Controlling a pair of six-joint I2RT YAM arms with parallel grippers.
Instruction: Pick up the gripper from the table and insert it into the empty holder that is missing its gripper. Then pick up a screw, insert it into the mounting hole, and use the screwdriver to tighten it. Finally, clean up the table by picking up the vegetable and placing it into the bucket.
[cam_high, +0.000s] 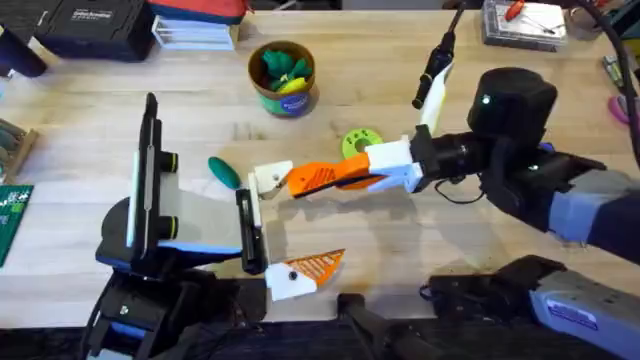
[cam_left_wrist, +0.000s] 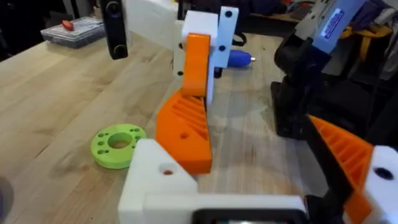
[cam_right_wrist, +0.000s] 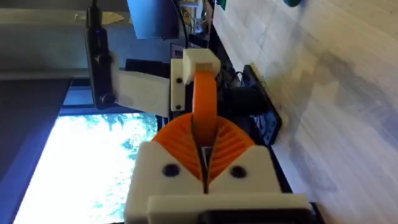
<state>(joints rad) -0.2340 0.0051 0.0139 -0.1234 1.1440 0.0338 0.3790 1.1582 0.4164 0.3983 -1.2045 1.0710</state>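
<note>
crosswise, orange gripper (cam_high: 312, 178) mounting end toward holder (cam_high: 268, 178)

No text is reading clearly anywhere. The bucket (cam_high: 283, 78), sitting well beyond the right gripper (cam_high: 330, 178) on the far side of the table, is showing a green-yellow label whose wording is too small to make out. A white label with blue print is showing on the light-blue arm (cam_left_wrist: 331, 23) behind the orange gripper (cam_left_wrist: 198, 64), but its letters are blurring out. The black case (cam_high: 92, 24) far off to the left is carrying a white logo line that cannot be read.
</note>
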